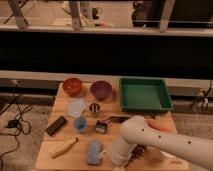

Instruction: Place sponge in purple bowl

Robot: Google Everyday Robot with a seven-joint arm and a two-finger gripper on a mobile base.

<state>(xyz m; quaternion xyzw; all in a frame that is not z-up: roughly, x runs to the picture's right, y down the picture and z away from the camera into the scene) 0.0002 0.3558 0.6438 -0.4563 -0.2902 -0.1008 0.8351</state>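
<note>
Your sponge [94,152] lies flat near the front edge of the worktop [60,107], well apart from the purple bowl [101,89], which sits at the back beside the red bowl [72,85]. Your hand [107,154] hangs just beside the sponge, fingers spread, holding nothing.

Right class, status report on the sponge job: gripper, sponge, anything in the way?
Gripper open, low at front edge, just right of sponge. Sponge flat on table, not held. Purple bowl at back; blue cup and metal cup between.
</note>
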